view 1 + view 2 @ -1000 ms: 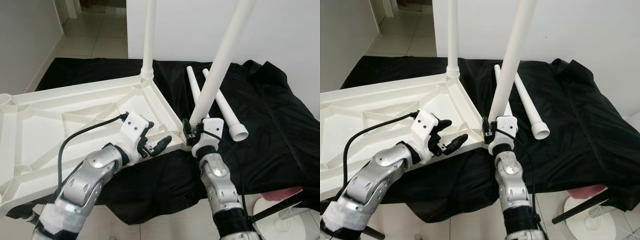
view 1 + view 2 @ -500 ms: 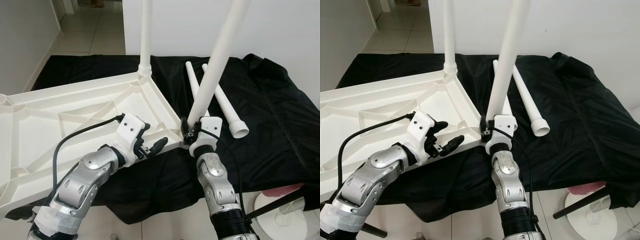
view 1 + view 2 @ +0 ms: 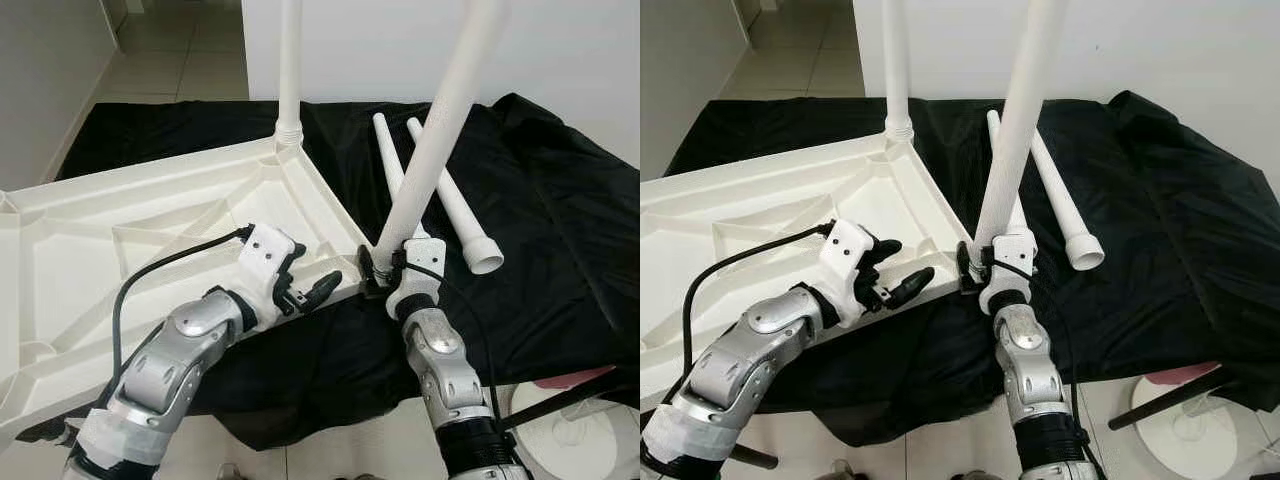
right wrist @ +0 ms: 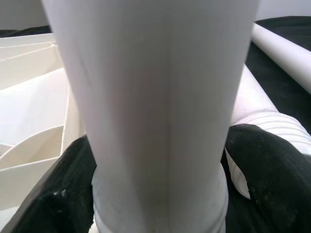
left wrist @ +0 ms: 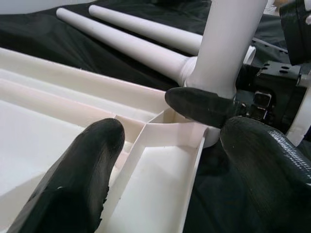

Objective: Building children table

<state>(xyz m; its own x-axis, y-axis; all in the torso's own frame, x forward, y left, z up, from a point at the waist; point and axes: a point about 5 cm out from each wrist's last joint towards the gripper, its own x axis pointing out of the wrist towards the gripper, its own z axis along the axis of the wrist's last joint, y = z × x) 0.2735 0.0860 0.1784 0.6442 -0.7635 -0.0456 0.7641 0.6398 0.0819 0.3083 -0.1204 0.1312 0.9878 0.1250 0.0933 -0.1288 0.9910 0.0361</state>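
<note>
The right gripper (image 3: 377, 272) pinches the lower end of a white table leg (image 3: 440, 122) that leans at the near corner of the upturned white tabletop (image 3: 120, 250). The left gripper (image 3: 312, 285) hovers with fingers spread at the tabletop's near edge, just beside that corner. Another leg (image 3: 290, 70) stands upright in the far corner. Two loose legs (image 3: 450, 200) lie on the black cloth (image 3: 560, 230).

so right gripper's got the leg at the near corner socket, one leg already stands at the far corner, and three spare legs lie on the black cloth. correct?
Not quite: two spare legs lie on the black cloth, as the left eye view shows. The rest holds: the right gripper grips a leg at the tabletop's near corner, and another leg stands at the far corner.
</note>
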